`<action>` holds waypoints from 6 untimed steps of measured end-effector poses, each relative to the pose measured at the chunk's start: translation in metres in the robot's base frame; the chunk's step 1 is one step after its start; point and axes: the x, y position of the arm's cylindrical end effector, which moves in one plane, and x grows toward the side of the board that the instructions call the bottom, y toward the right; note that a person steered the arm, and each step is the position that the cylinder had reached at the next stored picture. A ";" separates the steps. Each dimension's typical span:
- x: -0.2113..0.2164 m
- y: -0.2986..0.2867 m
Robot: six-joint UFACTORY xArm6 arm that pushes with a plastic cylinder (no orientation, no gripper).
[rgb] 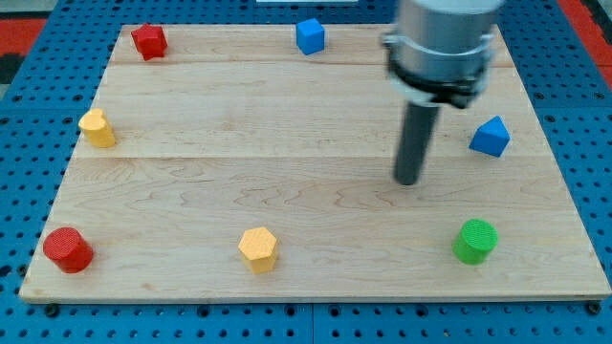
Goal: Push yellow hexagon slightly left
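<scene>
The yellow hexagon (258, 248) lies near the board's bottom edge, a little left of centre. My tip (408, 181) touches the board at the view's right of centre, well to the right of the hexagon and higher in the view. The rod hangs from the grey arm end at the view's top right. Nothing touches the hexagon.
The wooden board (287, 124) also carries a red cylinder (68, 249) at bottom left, a yellow block (97, 127) at left, a red block (149, 41) at top left, a blue cube (310, 36) at top, a blue block (490, 137) at right and a green cylinder (475, 240) at bottom right.
</scene>
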 end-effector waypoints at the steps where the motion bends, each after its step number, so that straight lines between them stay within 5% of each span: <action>1: 0.000 0.043; 2: 0.015 0.028; 4: 0.113 -0.131; 5: 0.116 -0.220; 6: 0.090 -0.238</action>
